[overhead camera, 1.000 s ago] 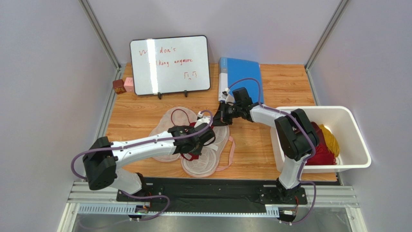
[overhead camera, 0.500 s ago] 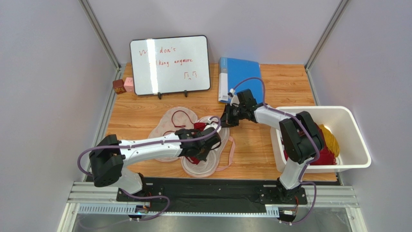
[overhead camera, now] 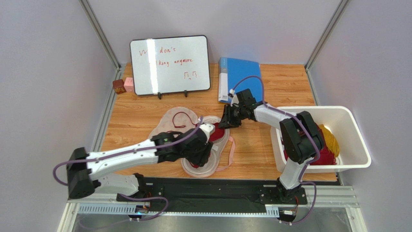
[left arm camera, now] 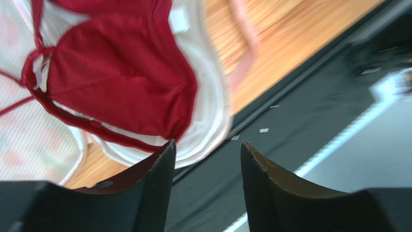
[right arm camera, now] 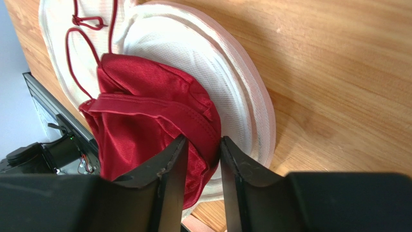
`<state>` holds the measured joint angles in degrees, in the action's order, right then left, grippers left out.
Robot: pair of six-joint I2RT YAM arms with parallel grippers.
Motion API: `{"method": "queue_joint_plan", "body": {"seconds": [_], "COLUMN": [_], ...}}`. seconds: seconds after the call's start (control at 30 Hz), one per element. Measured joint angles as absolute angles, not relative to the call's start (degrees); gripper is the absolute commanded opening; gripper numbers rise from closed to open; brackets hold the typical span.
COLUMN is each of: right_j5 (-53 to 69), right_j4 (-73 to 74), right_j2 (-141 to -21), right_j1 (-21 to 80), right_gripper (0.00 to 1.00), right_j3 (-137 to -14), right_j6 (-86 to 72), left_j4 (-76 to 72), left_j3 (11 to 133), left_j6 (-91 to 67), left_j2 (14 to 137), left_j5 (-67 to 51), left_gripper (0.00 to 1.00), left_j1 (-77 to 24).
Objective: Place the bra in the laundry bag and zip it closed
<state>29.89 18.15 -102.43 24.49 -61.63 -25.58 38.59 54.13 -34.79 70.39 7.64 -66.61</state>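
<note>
A: Seeing the dark red two-cup bra [right arm camera: 145, 121] there, why?
B: It rests on the pale lining of the open cream printed fabric laundry bag [right arm camera: 242, 82], ready for zipping. Your left gripper [left arm camera: 207, 145] gapes, empty; your right gripper [right arm camera: 203, 139] is narrowly parted about the cup's rim, likely letting go. A second ago both were clamped; the left has since drawn back

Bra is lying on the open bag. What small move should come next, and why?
Probably lift the left end effector up and clear. Its fingers stand apart with nothing between them, and the bra lies inside the rim of the bag, on its pale lining, so the open bag looks ready to be folded over it.
</note>
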Motion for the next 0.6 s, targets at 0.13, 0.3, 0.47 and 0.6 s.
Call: {"method": "queue_joint_plan", "body": {"seconds": [0.13, 0.3, 0.47, 0.6], "right_j5": [28.71, 23.92, 19.49, 20.08], "right_j4": [20.05, 24.71, 28.1, 26.72], "right_j2": [-102.21, -100.09, -95.35, -92.33], "right_j1": [24.99, 26.37, 27.38, 27.35], "right_gripper": [0.61, 0.78, 0.74, 0.65], "right_j3": [-63.88, -66.74, -67.22, -64.38], "right_j6": [-24.73, -23.62, -23.29, -24.43], "left_j4": [36.71, 32.73, 27.03, 23.35], "left_j3": [54.85, 55.0, 54.06, 53.84], "left_j6": [-36.21, -39.68, -42.44, -43.57], "left_j2": [59.37, 57.01, 66.41, 74.26], "left_j5": [4.6, -0.25, -5.48, -8.8], "left_gripper": [0.62, 0.53, 0.47, 0.43], "left_j1": [-63.11, -53.3, -45.84, -44.03]}}
